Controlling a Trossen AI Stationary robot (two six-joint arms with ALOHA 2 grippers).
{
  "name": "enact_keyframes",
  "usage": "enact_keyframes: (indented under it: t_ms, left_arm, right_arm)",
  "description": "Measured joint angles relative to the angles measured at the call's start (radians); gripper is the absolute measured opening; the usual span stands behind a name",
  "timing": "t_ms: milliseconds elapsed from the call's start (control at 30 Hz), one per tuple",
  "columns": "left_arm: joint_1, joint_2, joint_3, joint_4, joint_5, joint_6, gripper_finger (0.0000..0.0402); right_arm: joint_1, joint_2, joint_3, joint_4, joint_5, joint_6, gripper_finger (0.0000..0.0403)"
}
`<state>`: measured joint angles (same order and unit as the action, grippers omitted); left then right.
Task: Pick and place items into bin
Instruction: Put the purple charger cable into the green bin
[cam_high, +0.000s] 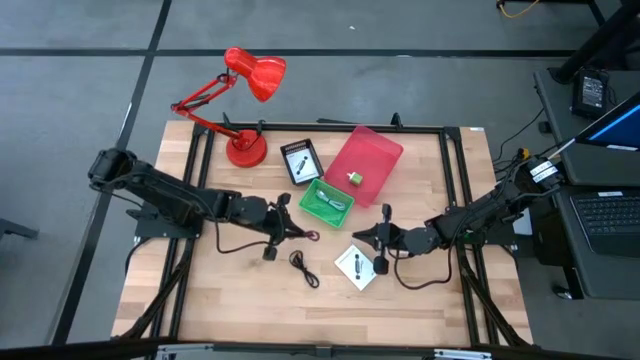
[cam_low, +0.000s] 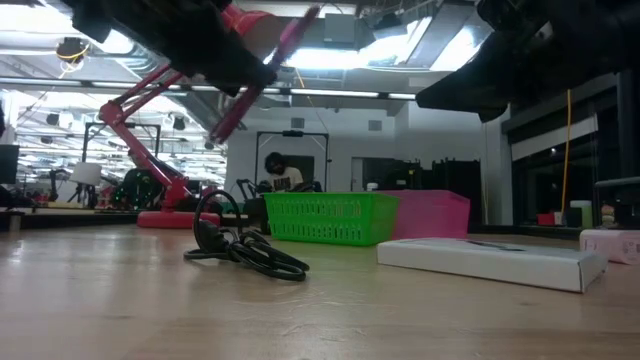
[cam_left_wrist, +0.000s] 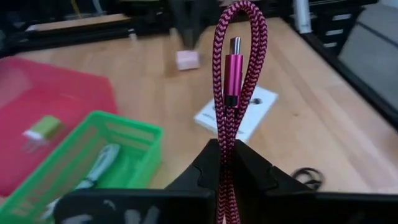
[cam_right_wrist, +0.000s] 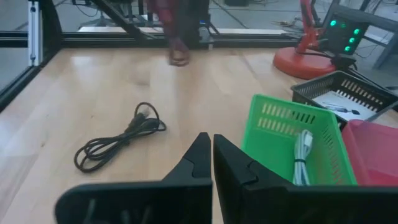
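the left gripper (cam_left_wrist: 227, 163) is pinched tight on the maroon cable (cam_left_wrist: 233, 74), whose braided loop and plug stand up above the fingers; its lower run passes between them and shows below. in the high view this gripper (cam_high: 285, 225) hovers just beside the green basket (cam_high: 327, 201), the cable only a small dark-red fleck there. the right gripper (cam_right_wrist: 209, 155) has its fingers closed together with nothing between them, and it sits over the table near the white card (cam_high: 357, 266). the black cable (cam_high: 304, 267) lies coiled on the wood between the two arms. inside the green basket lies a white cord (cam_right_wrist: 302, 155), partly cut off by the rim. farther back, the pink bin (cam_high: 363, 161) holds a small green piece (cam_high: 353, 178), too small to make out. a black tray (cam_high: 301, 161) and the red lamp (cam_high: 245, 110) stand beyond.
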<state>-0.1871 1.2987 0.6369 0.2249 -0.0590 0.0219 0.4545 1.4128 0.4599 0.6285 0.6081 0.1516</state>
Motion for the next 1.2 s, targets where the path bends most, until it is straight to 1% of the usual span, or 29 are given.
enact_keyframes:
  t_ms: [167, 300, 467, 567, 700, 967, 1200]
  left_arm:
    - [0.074, 0.000, 0.000, 0.000, 0.000, 0.018, 0.0015]
    - [0.133, 0.000, 0.000, 0.000, 0.036, 0.059, 0.0015]
    - [0.193, 0.002, 0.000, 0.000, 0.046, 0.070, 0.0015]
    - [0.223, 0.011, 0.018, -0.011, 0.089, 0.070, 0.0015]
    - [0.236, 0.056, 0.092, -0.072, 0.109, 0.090, 0.0015]
    - [0.256, 0.214, 0.302, -0.337, 0.077, 0.247, 0.0015]
    - [0.299, 0.315, 0.455, -0.468, 0.078, 0.312, 0.0015]
  right_arm:
    - [-0.001, 0.000, 0.000, -0.012, 0.001, -0.010, 0.0000]
    - [-0.001, 0.000, 0.000, -0.013, 0.001, -0.027, 0.0000]
    - [-0.001, 0.000, 0.000, -0.013, 0.001, -0.029, 0.0000]
    - [-0.001, 0.000, 0.000, -0.013, 0.001, -0.041, 0.0000]
    - [-0.001, 0.000, 0.000, -0.013, 0.001, -0.058, 0.0000]
    - [-0.001, 0.000, 0.000, -0.010, 0.002, -0.056, 0.0000]
    - [-0.001, 0.000, 0.000, -0.011, 0.002, -0.059, 0.0000]
